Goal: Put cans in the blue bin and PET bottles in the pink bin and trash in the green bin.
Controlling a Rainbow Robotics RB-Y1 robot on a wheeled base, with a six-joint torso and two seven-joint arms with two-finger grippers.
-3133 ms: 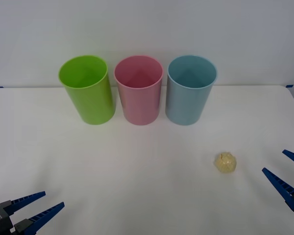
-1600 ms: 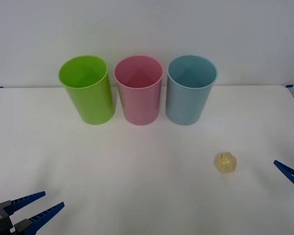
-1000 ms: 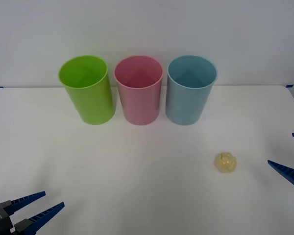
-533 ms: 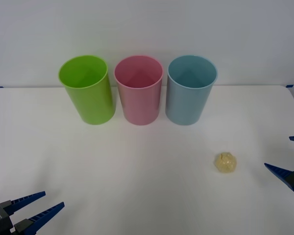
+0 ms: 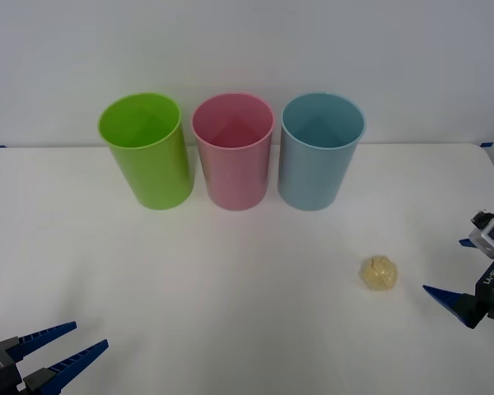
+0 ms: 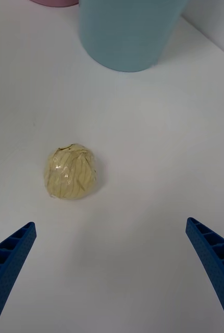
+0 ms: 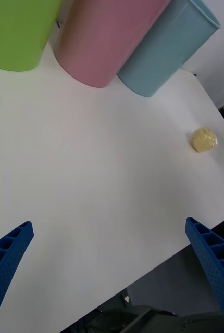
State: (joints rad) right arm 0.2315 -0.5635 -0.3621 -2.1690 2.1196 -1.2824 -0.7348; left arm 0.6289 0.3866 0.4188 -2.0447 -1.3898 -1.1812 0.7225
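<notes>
— What colours do we see on the white table (image 5: pixel 230 280)?

— We see three plain bins: the green bin (image 5: pixel 146 152) lime, the pink bin (image 5: pixel 233 154) a soft rose, the blue bin (image 5: pixel 318 154) pale sky blue.

— And the trash (image 6: pixel 71 172)?

— We make it pale yellow, faintly striped. The right gripper (image 6: pixel 112 276) and left gripper (image 7: pixel 109 270) show deep blue, ribbed fingers.

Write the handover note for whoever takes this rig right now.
Right gripper: open, hovering at the table's right edge, beside the trash, not touching it.
Left gripper: open, parked at the near left.
Green bin, pink bin and blue bin stand upright in a row at the back.
Done: nothing binned.
Left: grasp the trash, drop it in the green bin.
</notes>
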